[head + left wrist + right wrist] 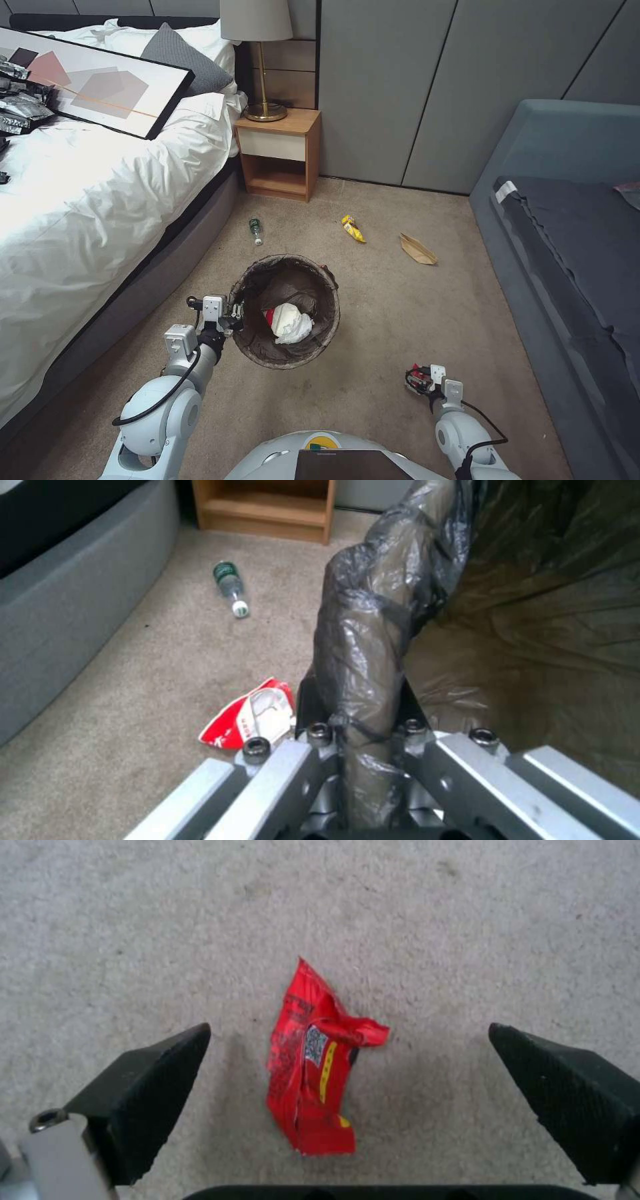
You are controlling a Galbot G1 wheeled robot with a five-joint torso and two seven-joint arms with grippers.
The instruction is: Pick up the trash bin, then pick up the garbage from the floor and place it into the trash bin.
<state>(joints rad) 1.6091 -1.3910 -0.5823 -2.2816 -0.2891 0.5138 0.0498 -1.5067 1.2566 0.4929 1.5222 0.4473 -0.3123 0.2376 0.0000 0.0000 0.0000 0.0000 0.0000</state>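
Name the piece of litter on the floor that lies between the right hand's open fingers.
The red wrapper: it lies on the carpet between the right hand fingers, unlike the bottle.

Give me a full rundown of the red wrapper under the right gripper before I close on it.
The red wrapper is a small, crumpled, glossy foil-like packet with dark print, a white code patch and a yellow stripe. One corner is twisted out sideways. It lies flat on the carpet, lengthwise between the open fingers of the right gripper, touching neither pad. In the head view it sits at that gripper's tip, off to the right of the trash bin.
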